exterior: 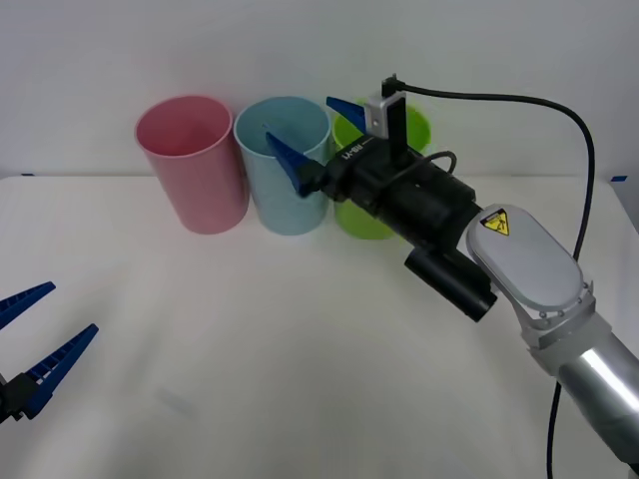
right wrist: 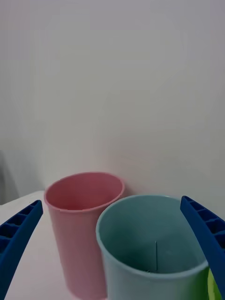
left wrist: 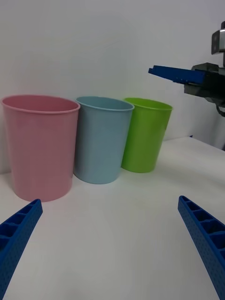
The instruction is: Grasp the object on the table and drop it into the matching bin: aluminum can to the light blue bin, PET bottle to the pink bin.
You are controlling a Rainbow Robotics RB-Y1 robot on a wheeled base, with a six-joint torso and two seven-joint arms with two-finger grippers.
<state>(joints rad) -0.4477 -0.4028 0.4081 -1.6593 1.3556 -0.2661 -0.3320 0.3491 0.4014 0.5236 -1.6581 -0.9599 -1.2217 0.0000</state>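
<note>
1. Right tool [exterior: 310, 130], front view: fingers spread open and empty, poised above the light blue bin [exterior: 287, 170], which stands between the pink bin [exterior: 193, 165] and the green bin [exterior: 374, 215] on the white bench [exterior: 250, 349]. Left tool [exterior: 30, 344] open, low at the near left.
2. Right wrist view: open fingers [right wrist: 204, 234] flank the light blue bin [right wrist: 150, 248]; its interior is not clear enough to tell any contents.
3. Left wrist view: left tool's fingers [left wrist: 201, 234] apart, the three bins well beyond them.

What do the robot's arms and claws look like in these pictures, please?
Both claws have blue, ribbed, tapering fingers. The right claw sits on a black cylindrical wrist carrying a small grey camera block with a black cable looping back. Behind it comes a silver-grey arm link bearing a yellow warning triangle. The left claw shows the same blue fingers on a dark mount.
</note>
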